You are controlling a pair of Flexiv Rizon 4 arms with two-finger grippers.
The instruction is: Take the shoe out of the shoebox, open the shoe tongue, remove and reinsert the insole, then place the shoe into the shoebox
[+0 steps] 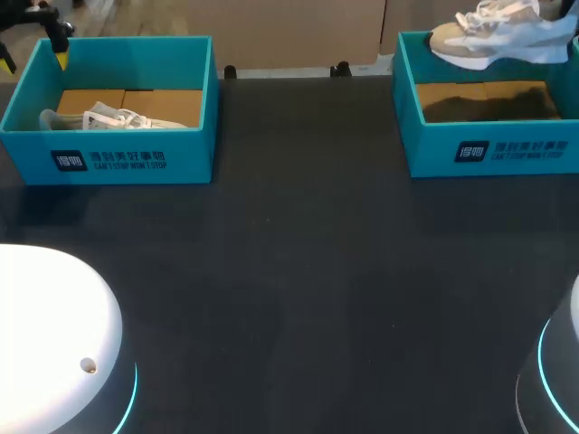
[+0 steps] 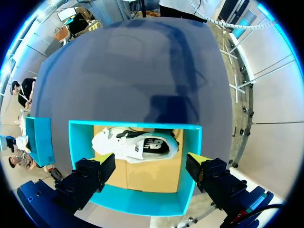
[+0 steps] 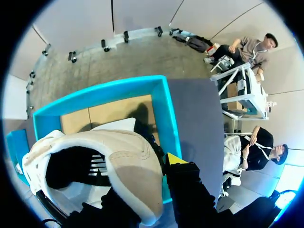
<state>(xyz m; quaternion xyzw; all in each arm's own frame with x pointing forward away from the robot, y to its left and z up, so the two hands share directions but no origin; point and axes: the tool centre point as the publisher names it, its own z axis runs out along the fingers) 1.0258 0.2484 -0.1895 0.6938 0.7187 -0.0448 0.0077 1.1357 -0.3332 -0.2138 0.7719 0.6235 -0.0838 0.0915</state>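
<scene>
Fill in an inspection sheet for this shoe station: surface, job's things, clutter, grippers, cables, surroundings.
Surface: dark table.
Job's things: boxed shoe stands upright in left box; lifted shoe hangs above right box.
Clutter: nothing seen.
Grippers: left gripper open above boxed shoe; right gripper shut on lifted shoe's heel collar.
Cables: nothing seen on the table.
Surroundings: nobody reaches over the table.
</scene>
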